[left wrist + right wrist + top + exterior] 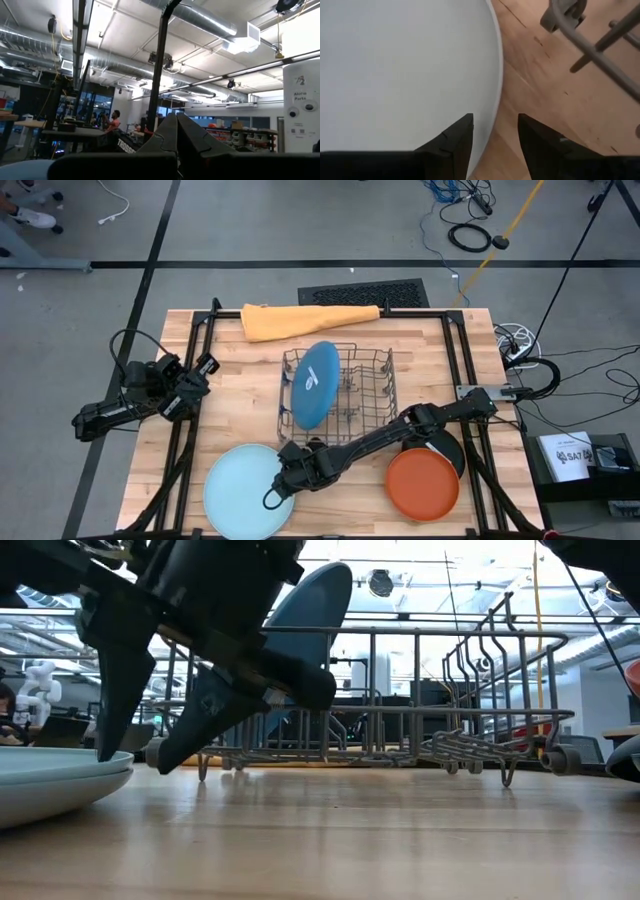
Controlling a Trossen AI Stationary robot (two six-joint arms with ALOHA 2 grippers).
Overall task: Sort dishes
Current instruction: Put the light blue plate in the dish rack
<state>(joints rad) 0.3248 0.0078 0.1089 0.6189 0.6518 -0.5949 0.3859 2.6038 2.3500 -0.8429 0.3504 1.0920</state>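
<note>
My right gripper (283, 476) sits low at the right rim of the light blue plate (235, 492), near the table's (400, 330) front edge, fingers part open and straddling the rim: one finger (454, 145) over the plate, the other over bare wood. In the low view the tips hang just above the rim, no visible contact, nothing held. Plate lies flat on the table (380, 840), front left of the wire rack (365, 395). Blue plate (313, 383) stands on edge in the rack's left side. Orange plate (423, 484) lies flat at front right, with a black plate (450, 448) partly under my right arm just behind it. Folded orange cloth (300, 320) lies along the back edge. My left gripper (205, 370) waits high above the left part of the table, fingers closed, empty.
</note>
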